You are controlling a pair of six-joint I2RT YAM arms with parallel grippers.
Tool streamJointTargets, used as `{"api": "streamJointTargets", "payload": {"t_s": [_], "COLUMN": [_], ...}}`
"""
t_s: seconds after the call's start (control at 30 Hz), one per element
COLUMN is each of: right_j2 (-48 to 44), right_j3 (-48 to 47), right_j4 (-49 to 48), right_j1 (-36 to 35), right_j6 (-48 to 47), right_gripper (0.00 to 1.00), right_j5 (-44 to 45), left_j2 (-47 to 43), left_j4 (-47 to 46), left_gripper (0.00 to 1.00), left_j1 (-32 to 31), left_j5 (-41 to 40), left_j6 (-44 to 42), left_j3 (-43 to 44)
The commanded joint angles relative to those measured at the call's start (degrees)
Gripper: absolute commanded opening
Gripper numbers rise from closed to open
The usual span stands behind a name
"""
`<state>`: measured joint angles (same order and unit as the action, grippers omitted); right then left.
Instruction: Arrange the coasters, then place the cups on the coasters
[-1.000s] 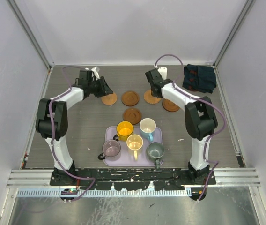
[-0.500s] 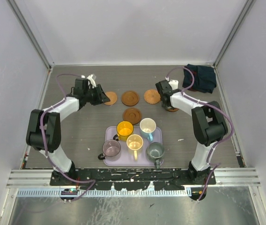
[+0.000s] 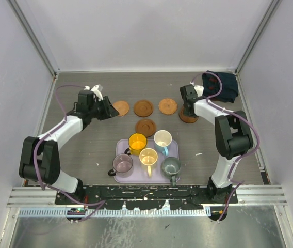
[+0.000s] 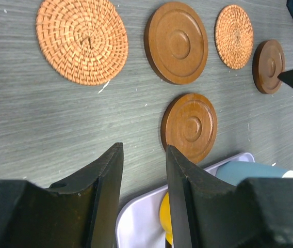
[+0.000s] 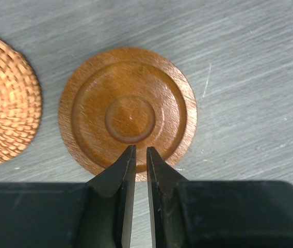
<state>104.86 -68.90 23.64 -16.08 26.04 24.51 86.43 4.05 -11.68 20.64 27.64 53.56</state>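
My left hand [image 4: 143, 150] moderately wide, empty, near the leftmost coaster [image 3: 120, 108], four coasters [image 3: 143, 108] rowed across the bench [image 3: 84, 144], fifth in front, five cups [image 3: 148, 155] on the tray [image 3: 118, 179], my right hand [image 5: 140, 149] pinched almost closed, empty, over the rightmost coaster [image 5: 128, 111]

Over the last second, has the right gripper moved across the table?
Yes. The right gripper has shifted right, off the woven coaster; it now sits over the rightmost wooden coaster.
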Motion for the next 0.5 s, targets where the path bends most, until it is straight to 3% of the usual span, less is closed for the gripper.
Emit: {"api": "streamJointTargets", "payload": {"t_s": [0.0,0.47], "right_j2": [1.5,7.5], "right_j3": [-3.5,-5.5], "right_j4": [-3.0,-4.9], "right_j1": [1.4,5.3], "right_j6": [-0.3,0.8], "right_gripper": [0.2,0.18], "right_j5": [-3.2,-6.2], "left_j2": [-4.8,-7.2], "left_j4": [-0.3,1.4], "left_gripper": [0.4,0.41], "left_j1": [-0.8,-1.0], "left_j5": [-1.9,-3.1], "left_j6": [0.4,1.2], "left_j3": [-1.7,-3.9]}}
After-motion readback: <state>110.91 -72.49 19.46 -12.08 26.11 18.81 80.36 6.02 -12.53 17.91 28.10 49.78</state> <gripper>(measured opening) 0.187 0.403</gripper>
